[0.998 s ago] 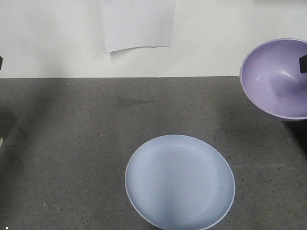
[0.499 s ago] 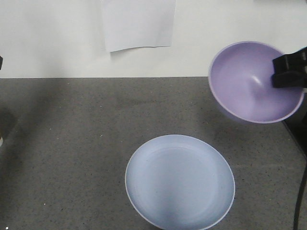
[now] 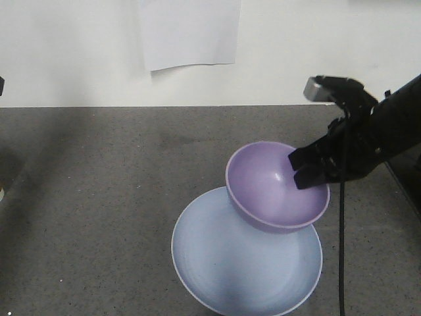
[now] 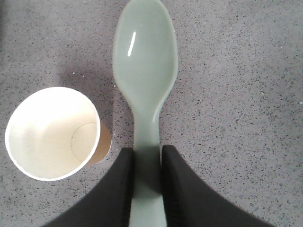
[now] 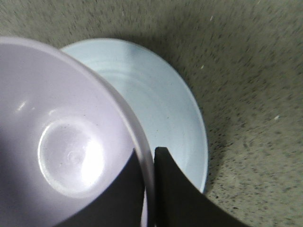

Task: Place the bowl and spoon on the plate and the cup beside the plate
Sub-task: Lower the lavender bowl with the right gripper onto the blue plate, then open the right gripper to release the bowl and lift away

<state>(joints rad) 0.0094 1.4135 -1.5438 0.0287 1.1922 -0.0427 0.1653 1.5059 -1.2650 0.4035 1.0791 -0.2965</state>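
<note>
Front view: right gripper (image 3: 308,172) pinches bowl (image 3: 270,184) by rim, w/ 1 finger inside & 1 outside, holding it low over plate (image 3: 223,276) beneath fingers, prob. to set it down. Left gripper (image 4: 147,184) clamps spoon (image 4: 144,61) handle; cup (image 4: 47,132) stands just beside its fingers.

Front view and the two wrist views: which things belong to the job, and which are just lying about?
In the job: bowl, gripped by the right tool, over the plate; spoon, gripped by the left tool; cup.
Just there: paper sheet on the wall; grey table.
</note>
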